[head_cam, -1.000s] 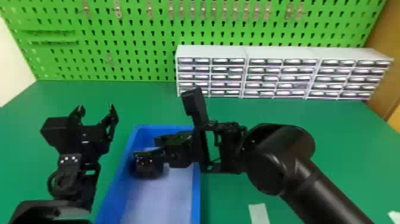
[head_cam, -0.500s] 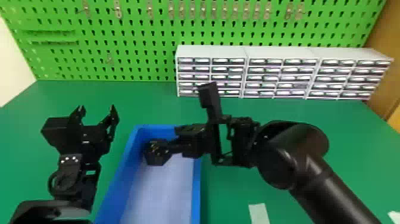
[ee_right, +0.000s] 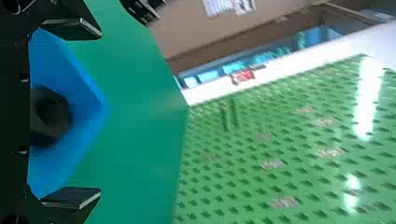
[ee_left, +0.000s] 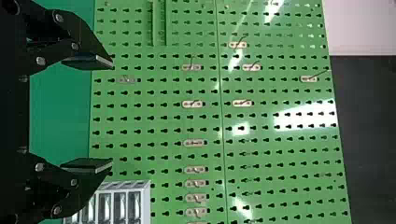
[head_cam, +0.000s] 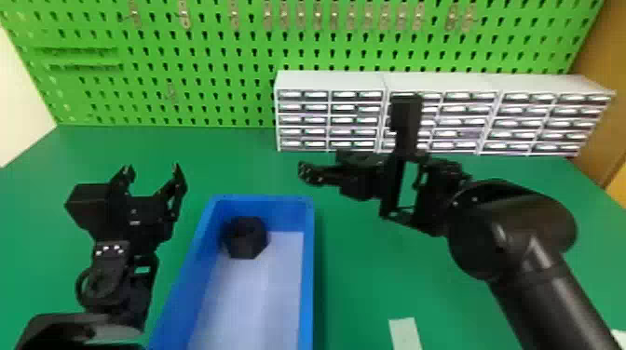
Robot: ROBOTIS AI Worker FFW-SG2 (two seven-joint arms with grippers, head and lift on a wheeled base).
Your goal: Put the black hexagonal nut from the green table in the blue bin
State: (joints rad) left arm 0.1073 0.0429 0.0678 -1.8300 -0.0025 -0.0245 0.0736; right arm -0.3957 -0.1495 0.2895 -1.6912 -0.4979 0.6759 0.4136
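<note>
We lose the near end of the bin (head_cam: 306,279); beyond it, the right arm (head_cam: 512,228) hides some drawers (head_cam: 307,119).

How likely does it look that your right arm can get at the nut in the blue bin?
Probably yes: the right gripper is open near the blue bin's far right corner, and nothing covers the nut, though the walls beside it may crowd the fingers.
</note>
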